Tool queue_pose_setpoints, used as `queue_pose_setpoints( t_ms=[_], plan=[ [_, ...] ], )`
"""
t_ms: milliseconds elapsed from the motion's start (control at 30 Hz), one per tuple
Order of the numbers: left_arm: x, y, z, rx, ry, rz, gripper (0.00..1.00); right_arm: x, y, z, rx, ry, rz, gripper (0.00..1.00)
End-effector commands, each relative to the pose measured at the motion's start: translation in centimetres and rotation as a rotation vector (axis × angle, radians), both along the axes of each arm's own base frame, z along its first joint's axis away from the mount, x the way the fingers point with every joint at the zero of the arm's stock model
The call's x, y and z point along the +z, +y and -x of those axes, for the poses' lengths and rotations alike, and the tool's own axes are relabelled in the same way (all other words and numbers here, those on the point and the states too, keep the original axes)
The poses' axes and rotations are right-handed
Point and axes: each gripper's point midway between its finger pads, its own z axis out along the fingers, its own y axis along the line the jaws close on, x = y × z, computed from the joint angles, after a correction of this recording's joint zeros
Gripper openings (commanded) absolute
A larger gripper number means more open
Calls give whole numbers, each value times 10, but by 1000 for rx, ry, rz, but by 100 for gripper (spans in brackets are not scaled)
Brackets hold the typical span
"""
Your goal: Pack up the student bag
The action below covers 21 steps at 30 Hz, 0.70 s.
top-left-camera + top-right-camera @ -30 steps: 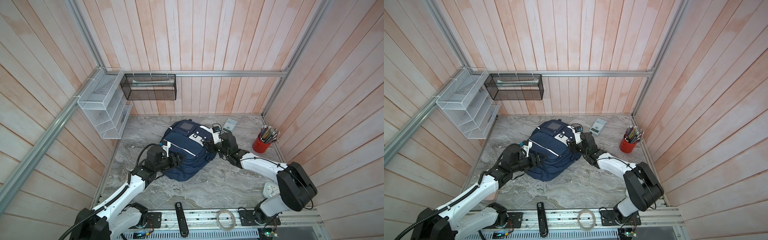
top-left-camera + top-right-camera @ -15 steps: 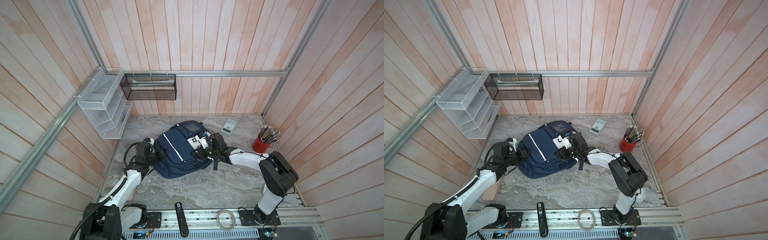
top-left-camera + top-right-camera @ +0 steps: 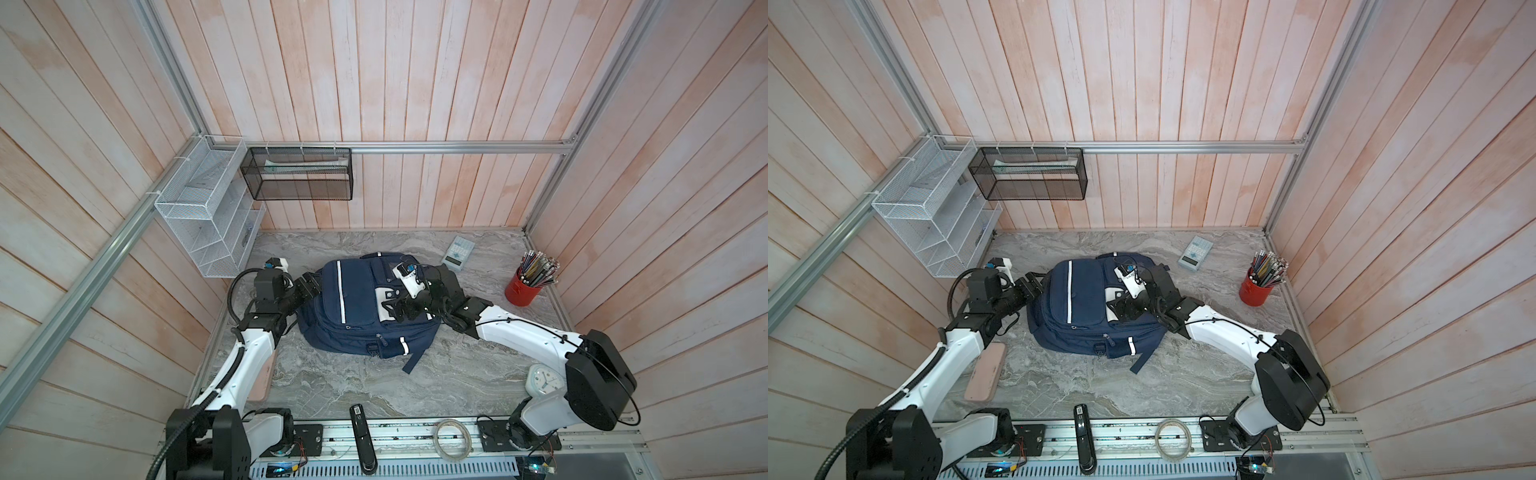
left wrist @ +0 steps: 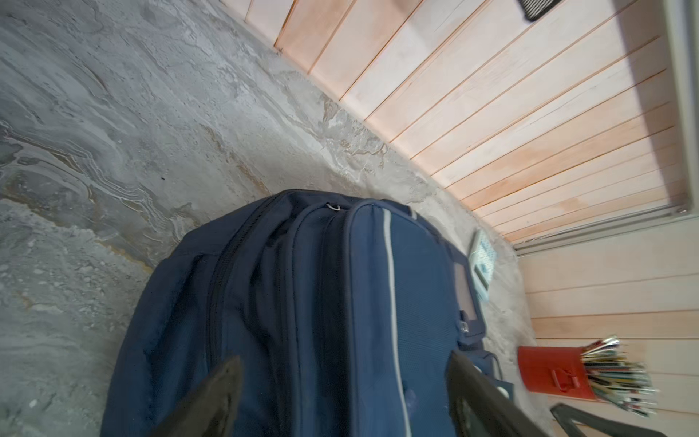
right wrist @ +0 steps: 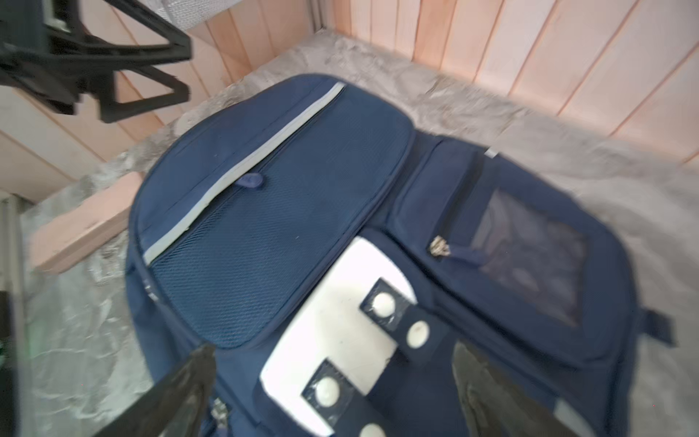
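Turned a bit since prev frame: 1 student bag, L gripper & R gripper both open

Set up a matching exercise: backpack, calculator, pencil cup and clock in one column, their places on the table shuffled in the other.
Things:
1. backpack
2. calculator
3. pencil cup
4. clock

Places on the table:
A. near right corner, on the robot's side
B. middle
C. by the far edge, right of the middle
D. by the right edge, towards the far end

Pairs: 1-B, 2-C, 3-D, 4-A
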Motion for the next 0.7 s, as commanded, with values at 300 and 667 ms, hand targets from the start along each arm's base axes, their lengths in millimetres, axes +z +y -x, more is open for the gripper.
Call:
queue_pose_setpoints(
  t_ms=[300, 667],
  plan=[
    [-43, -59, 85, -254, 113, 148, 61, -41, 64, 37, 387, -416, 390, 76],
    [-45, -66, 86, -283, 102, 193, 52, -41, 83, 36, 370, -507, 346, 66]
  ],
)
